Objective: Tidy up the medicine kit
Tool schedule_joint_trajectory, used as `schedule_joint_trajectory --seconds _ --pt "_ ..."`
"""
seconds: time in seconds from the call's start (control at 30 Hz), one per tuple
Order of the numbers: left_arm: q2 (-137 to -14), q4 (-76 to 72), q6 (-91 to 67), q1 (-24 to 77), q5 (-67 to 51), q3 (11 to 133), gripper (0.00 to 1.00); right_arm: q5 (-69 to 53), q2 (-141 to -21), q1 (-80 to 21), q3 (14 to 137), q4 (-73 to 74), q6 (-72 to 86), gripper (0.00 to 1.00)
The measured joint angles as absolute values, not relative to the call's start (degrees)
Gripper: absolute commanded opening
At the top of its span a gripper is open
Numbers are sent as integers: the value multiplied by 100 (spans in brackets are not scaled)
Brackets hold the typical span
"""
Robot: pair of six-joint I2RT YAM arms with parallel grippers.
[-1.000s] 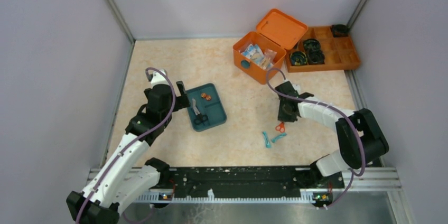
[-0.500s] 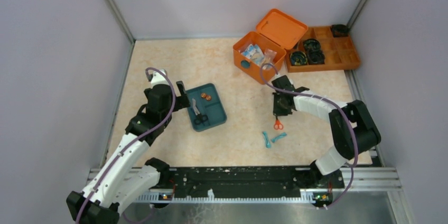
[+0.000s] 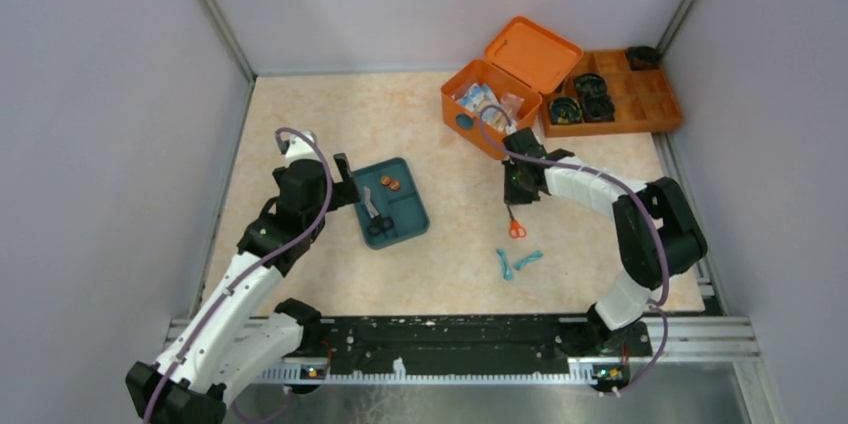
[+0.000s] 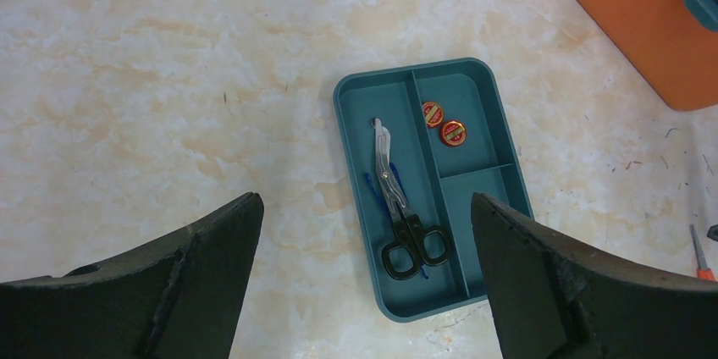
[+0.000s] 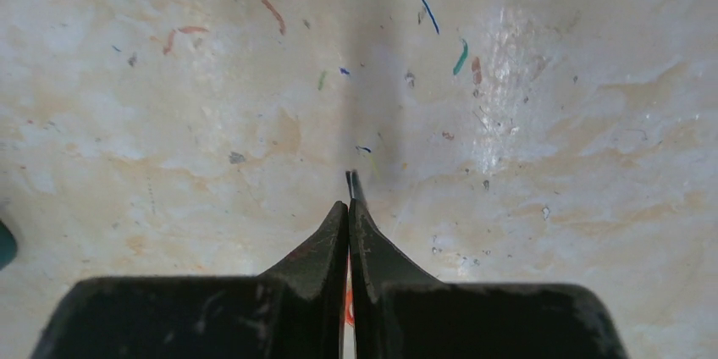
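Surface: beige marbled tabletop, scuffed | Room: grey-lilac wall panels, three sides | orange hinged-lid plastic medicine kit: open, far right | left gripper: fingers wide apart | right gripper: clamped on small orange-handled scissors

The orange plastic box with a hinged lid sits far right, towards the back. Its lid stands open, tilted backwards.

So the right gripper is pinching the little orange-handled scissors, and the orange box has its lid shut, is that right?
Not quite. The right gripper does pinch the orange-handled scissors, but the orange box has its lid open, not shut. The top view shows it swung back, with the packets inside in plain sight.
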State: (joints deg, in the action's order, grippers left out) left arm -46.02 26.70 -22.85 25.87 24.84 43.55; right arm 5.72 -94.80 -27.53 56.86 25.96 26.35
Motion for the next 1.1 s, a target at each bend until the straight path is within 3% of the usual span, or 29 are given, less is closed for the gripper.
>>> schedule_joint_trajectory --seconds 0.2,0.37,0.5,0.73,1.1 --pt "-4602 2670 -2285 2587 2484 4355 99 576 -9494 -2779 6167 2744 2547 1" --pt "-4602 2670 -2285 2587 2486 4355 99 639 -9494 -2808 6235 2897 2484 24" --pt "-4602 2670 -2285 2587 2486 4355 99 639 -9494 -2808 6187 3065 2416 34" --pt "-4602 2670 -2285 2587 2486 4355 99 558 -9489 -2808 5769 3175 2416 35" --pt "-4602 2670 -2285 2587 2486 4355 99 384 -9642 -2808 5739 3208 2401 29"
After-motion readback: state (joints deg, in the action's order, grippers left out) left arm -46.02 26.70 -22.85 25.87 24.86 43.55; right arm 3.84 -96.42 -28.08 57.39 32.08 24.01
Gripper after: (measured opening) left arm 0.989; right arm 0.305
